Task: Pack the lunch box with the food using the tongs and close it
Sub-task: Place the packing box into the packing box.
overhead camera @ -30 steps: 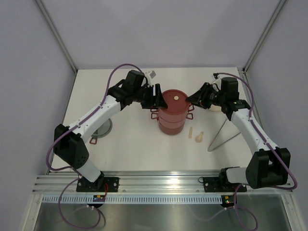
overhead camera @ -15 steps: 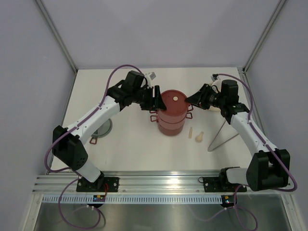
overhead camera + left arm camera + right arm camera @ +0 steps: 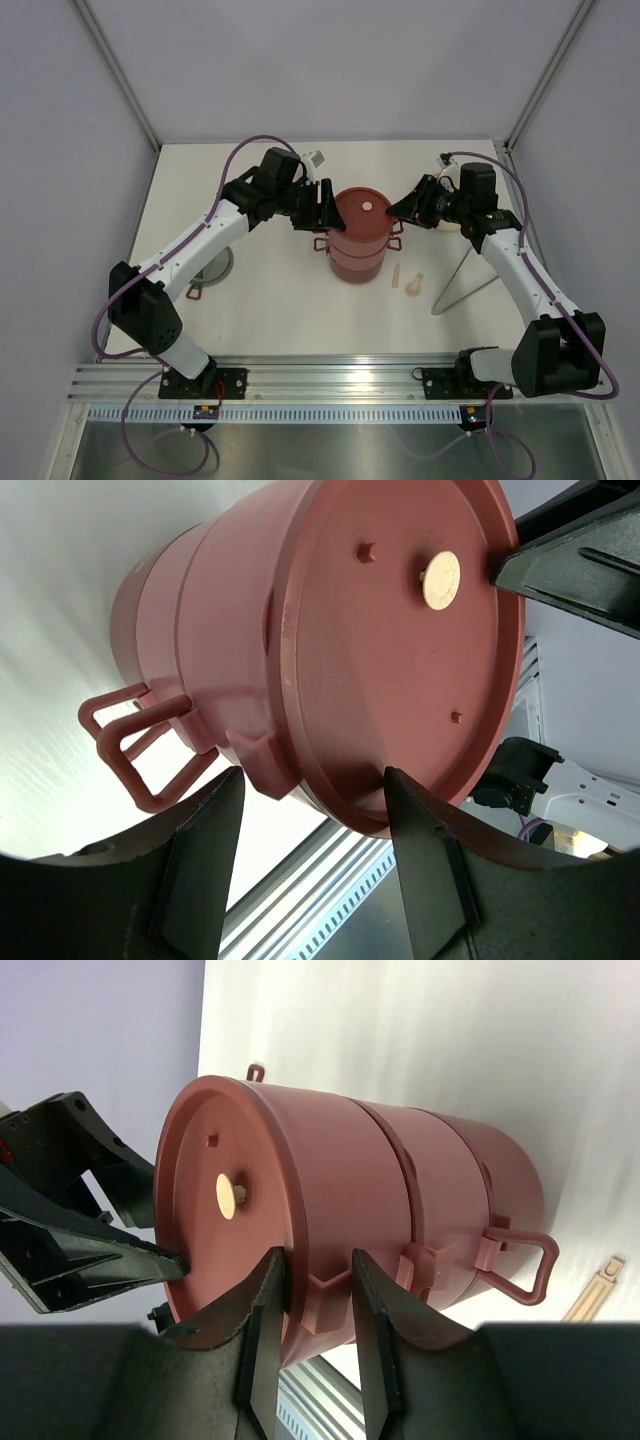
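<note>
Lunch box [image 3: 360,238] is stacked in three tiers at table [image 3: 280,300] centre, lid [image 3: 366,206] seated on top. It is flanked at top-tier height by left gripper [image 3: 325,207] on its left and right gripper [image 3: 396,212] on its right, each straddling the rim. Two small wooden pieces [image 3: 405,281] are laid just right of its base. Tongs [image 3: 462,281] are laid further right, apart from them. A flat round lid [image 3: 212,265] is placed well left, under the left arm.

Looks like a robotics lab cell: two white arms [image 3: 205,240] bolted to an aluminium rail [image 3: 340,375], a bare white table [image 3: 280,300], plain lilac panels [image 3: 60,150] in metal framing, probably an enclosure.
</note>
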`<action>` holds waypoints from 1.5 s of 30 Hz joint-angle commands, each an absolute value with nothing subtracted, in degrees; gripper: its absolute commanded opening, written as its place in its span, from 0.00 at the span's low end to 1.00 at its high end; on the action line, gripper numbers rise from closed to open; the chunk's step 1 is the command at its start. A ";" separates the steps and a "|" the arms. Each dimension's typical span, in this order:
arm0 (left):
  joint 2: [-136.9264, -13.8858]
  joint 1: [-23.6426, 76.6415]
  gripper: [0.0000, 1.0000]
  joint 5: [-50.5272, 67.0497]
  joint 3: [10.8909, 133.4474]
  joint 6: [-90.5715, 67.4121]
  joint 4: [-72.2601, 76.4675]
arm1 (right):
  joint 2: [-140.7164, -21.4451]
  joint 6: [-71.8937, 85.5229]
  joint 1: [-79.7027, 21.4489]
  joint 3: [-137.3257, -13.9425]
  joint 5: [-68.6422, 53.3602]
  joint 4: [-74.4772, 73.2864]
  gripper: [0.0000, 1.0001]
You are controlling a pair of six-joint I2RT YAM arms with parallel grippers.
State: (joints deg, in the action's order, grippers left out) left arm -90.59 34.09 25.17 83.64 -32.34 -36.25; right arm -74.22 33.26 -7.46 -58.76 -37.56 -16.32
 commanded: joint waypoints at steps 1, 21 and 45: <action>-87.98 34.63 0.60 26.45 85.96 -30.85 -37.53 | -76.29 28.13 -7.74 -61.34 -36.39 -28.20 0.00; -87.37 34.63 0.59 26.46 86.92 -30.85 -37.79 | -79.01 25.14 -7.73 -65.31 -34.01 -34.46 0.00; -83.06 24.19 0.59 20.56 93.09 -26.19 -46.23 | -74.00 25.58 -13.43 -84.28 -22.86 -42.19 0.18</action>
